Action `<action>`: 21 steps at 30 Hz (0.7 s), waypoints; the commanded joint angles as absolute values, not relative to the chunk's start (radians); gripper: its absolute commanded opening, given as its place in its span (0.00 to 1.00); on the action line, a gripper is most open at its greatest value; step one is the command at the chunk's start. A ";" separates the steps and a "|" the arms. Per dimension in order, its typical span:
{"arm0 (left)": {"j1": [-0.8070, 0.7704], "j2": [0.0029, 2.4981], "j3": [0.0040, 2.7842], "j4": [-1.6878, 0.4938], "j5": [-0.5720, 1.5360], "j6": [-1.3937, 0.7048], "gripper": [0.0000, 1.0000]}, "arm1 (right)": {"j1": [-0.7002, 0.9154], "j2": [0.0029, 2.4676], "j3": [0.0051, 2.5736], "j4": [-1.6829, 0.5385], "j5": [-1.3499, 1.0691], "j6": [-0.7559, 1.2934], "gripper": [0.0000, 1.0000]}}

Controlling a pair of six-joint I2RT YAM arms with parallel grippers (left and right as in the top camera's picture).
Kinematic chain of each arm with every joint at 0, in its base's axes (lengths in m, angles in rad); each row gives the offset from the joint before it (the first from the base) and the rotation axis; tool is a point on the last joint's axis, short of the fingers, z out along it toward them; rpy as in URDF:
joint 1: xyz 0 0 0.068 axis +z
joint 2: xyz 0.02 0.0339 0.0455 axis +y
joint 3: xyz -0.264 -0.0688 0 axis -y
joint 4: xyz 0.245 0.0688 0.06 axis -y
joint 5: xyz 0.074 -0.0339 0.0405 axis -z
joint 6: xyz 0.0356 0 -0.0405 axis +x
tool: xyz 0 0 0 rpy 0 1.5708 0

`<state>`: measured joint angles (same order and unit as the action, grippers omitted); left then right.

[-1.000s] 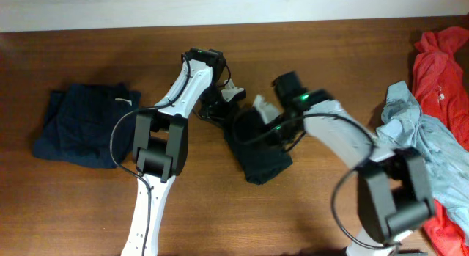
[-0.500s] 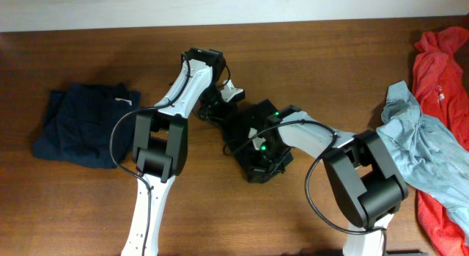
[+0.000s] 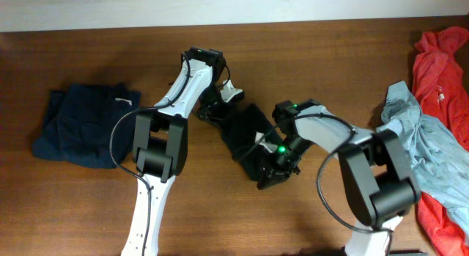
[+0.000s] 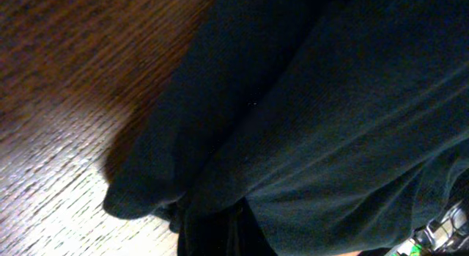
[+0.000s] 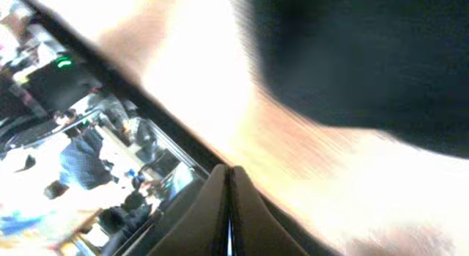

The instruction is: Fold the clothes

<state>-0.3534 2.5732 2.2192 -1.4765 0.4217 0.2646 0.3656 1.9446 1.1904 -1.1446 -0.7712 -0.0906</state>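
Note:
A black shirt [image 3: 245, 131] lies bunched in a slanting strip at the table's middle. It fills the left wrist view as the black shirt [image 4: 330, 102], where its folds run down into my left gripper [image 4: 220, 238]. Overhead, the left gripper [image 3: 214, 108] sits at the shirt's upper left edge, shut on the cloth. My right gripper [image 3: 272, 168] is low at the shirt's lower right end. Its fingers [image 5: 245, 212] are pressed together with nothing between them, and the black shirt [image 5: 366, 58] lies beyond them.
A folded dark navy garment [image 3: 84, 124] with a white label [image 3: 122, 101] rests at the left. A pale grey-blue garment [image 3: 418, 146] and a red-orange one [image 3: 440, 58] are heaped at the right edge. Bare wooden table [image 3: 330, 50] lies between.
My right arm swept from the shirt's upper right down across it to its lower right end. The shirt was pushed into a longer, narrower shape. The left arm stayed in place.

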 commanded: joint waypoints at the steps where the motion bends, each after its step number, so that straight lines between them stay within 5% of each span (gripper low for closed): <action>1: -0.333 2.629 2.208 -1.465 0.265 0.254 0.01 | 0.364 1.842 1.195 -1.084 -0.937 -0.227 0.04; 6: -0.333 2.629 2.208 -1.466 0.265 0.254 0.01 | 0.364 1.836 1.195 -0.872 -0.892 -0.048 0.04; 11: -0.332 2.629 2.208 -1.467 0.265 0.254 0.01 | 0.364 1.866 1.195 -0.704 -0.579 0.200 0.04; 21: -0.332 2.629 2.208 -1.474 0.265 0.247 0.01 | 0.364 1.995 1.194 -0.785 -0.467 0.472 0.04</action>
